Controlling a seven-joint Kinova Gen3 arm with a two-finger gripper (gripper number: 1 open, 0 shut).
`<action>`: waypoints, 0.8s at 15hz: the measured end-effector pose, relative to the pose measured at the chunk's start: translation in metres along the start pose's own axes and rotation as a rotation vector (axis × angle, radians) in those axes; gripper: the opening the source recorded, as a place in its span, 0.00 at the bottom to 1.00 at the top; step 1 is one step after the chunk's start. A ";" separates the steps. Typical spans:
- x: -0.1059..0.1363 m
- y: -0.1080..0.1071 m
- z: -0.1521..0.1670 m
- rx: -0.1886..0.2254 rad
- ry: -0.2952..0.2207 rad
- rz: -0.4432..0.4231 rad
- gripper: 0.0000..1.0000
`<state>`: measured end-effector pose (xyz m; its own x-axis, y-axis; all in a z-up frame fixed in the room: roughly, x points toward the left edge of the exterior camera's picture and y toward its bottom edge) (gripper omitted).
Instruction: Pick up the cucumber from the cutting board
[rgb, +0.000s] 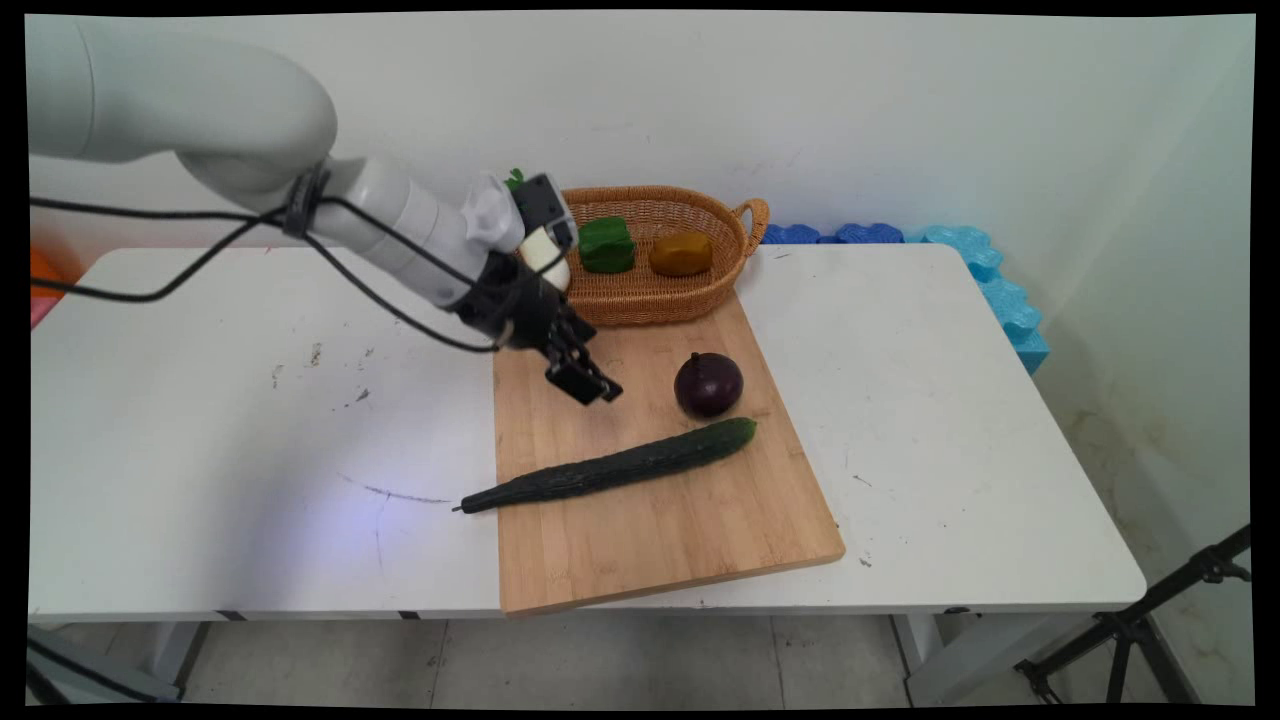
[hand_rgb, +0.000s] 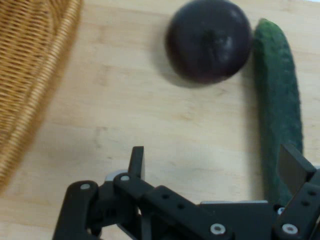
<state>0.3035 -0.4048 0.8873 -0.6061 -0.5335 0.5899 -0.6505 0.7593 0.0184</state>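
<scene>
Two fingers spread wide and holding nothing: the gripper (rgb: 584, 382) hovers over the cutting board's (rgb: 660, 520) far left part, near the cucumber (rgb: 610, 467) and dark purple onion (rgb: 708, 384), basket (rgb: 655, 290) touching the far edge.

Even, diffuse light fills the main view, bright on the white table (rgb: 900, 400) and the wall, with no hard glare. Shadows are soft: a faint one lies under the arm on the cutting board (rgb: 650, 500), and a narrow one sits beneath the cucumber (rgb: 610, 467). Straight lines bow slightly toward the frame's edges. In the hand view the purple onion (hand_rgb: 209, 40) casts a soft shadow to its left and shows a dull sheen; the basket (hand_rgb: 30, 75) looks slightly blurred.
</scene>
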 end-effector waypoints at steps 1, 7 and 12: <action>-0.002 0.004 0.002 -0.006 -0.003 -0.007 1.00; -0.023 0.034 0.028 -0.047 -0.040 0.006 1.00; -0.035 0.048 0.048 -0.060 -0.061 0.086 1.00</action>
<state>0.2712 -0.3680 0.8290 -0.6863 -0.4863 0.5409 -0.5678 0.8230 0.0195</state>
